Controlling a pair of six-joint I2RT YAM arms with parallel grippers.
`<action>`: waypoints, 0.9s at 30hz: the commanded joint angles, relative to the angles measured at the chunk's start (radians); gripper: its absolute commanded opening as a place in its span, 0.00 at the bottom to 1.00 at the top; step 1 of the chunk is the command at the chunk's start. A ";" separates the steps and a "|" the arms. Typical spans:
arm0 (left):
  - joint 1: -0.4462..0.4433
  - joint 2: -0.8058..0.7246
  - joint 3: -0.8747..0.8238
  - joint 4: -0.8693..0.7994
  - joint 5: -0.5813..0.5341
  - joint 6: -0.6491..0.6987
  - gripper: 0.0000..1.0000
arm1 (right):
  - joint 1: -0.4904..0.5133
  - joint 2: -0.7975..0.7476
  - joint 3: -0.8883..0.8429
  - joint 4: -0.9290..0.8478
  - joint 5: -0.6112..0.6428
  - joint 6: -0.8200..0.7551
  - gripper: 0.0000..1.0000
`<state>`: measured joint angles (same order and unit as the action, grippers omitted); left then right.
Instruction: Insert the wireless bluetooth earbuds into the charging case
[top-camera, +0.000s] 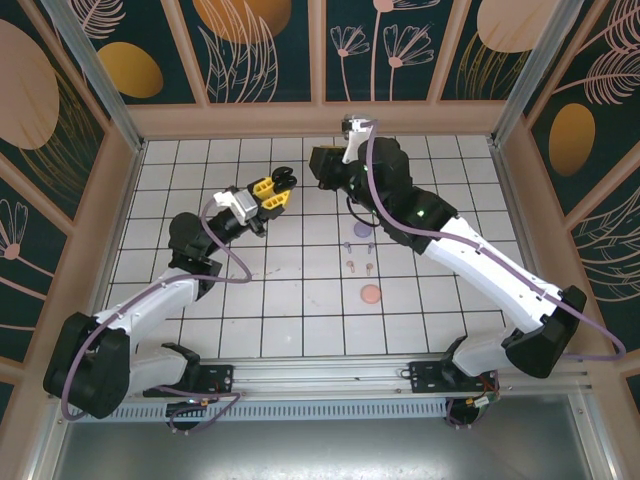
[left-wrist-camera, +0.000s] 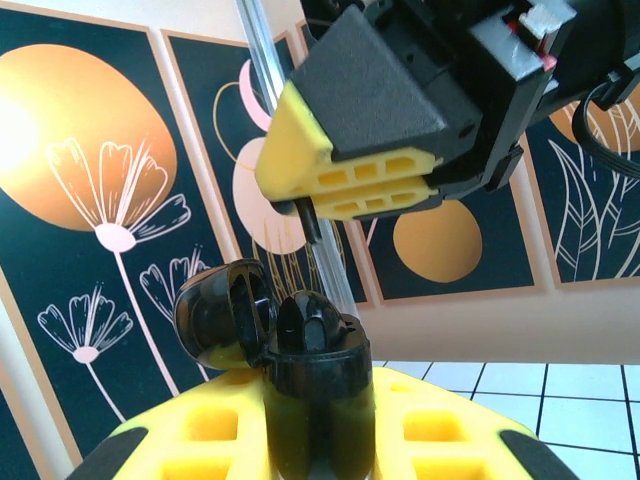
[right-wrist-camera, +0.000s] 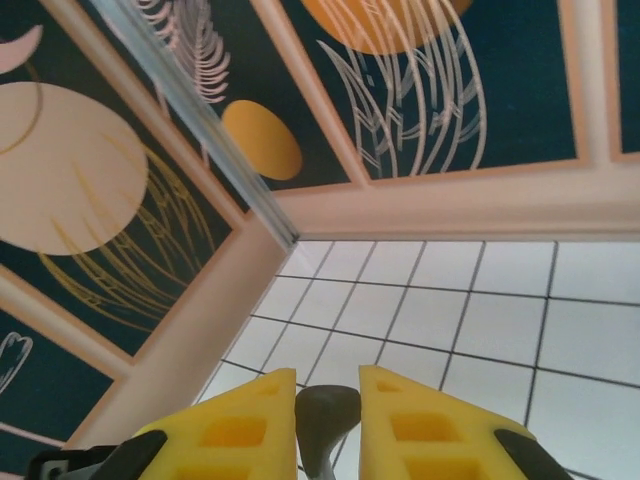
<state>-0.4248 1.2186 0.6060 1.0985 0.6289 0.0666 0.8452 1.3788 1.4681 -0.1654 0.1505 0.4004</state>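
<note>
My left gripper (left-wrist-camera: 320, 425) is shut on a black charging case (left-wrist-camera: 318, 400), held upright off the table, its lid (left-wrist-camera: 222, 315) flipped open to the left. A black earbud (left-wrist-camera: 305, 322) sits in the case's mouth. Just above the case hangs my right gripper (left-wrist-camera: 375, 185), and a thin dark stem pokes out below its yellow fingers. In the right wrist view my right gripper (right-wrist-camera: 328, 400) is shut on a dark earbud (right-wrist-camera: 328, 418). From above, the left gripper (top-camera: 275, 188) and right gripper (top-camera: 322, 165) meet over the far middle of the table.
Two lavender earbuds (top-camera: 347, 243) and two pinkish earbuds (top-camera: 351, 265) lie on the white grid table (top-camera: 300, 300) right of centre. A lavender round case (top-camera: 362, 229) and a pink one (top-camera: 370, 294) lie near them. Walls enclose the table.
</note>
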 joint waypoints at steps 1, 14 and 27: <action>-0.006 0.013 0.034 0.017 0.031 -0.007 0.00 | 0.006 -0.026 -0.006 0.107 -0.068 -0.058 0.19; -0.010 0.022 0.038 0.031 0.022 -0.007 0.00 | 0.040 -0.001 -0.044 0.155 -0.107 -0.035 0.19; -0.010 0.021 0.029 0.040 0.010 -0.002 0.00 | 0.061 -0.007 -0.097 0.156 -0.112 0.007 0.19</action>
<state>-0.4286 1.2400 0.6174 1.0962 0.6426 0.0666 0.8959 1.3792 1.3838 -0.0486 0.0509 0.3840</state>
